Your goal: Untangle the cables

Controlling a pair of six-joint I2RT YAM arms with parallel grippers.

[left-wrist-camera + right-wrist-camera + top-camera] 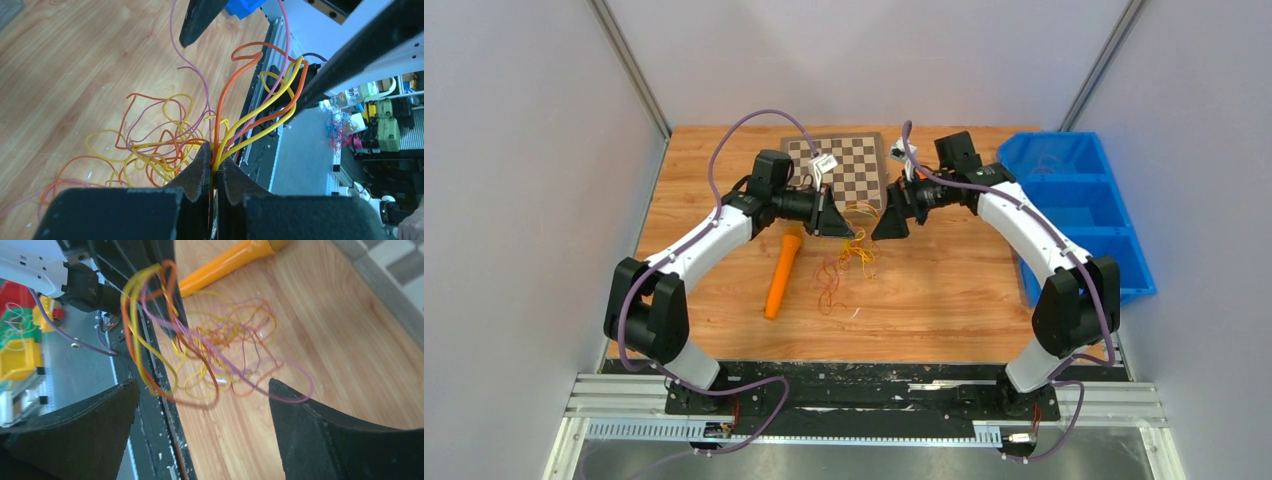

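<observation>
With left tool [214,162] clamped on cables [165,152], holds right tool [202,385] agape opposite, strands hanging between, nearer left.

You're on a smooth wood-grain laminate surface [944,300] with a slight sheen. The cables [165,145] have glossy plastic insulation. Both left tool [213,157] and right tool [203,385] are matt black plastic, faintly grainy. The blue bin [1084,205] is glossy plastic; the orange stick [781,278] is smooth and satin.

The cables [844,262], thin yellow, orange and purple strands, form one loose tangle, its upper loops raised.
</observation>
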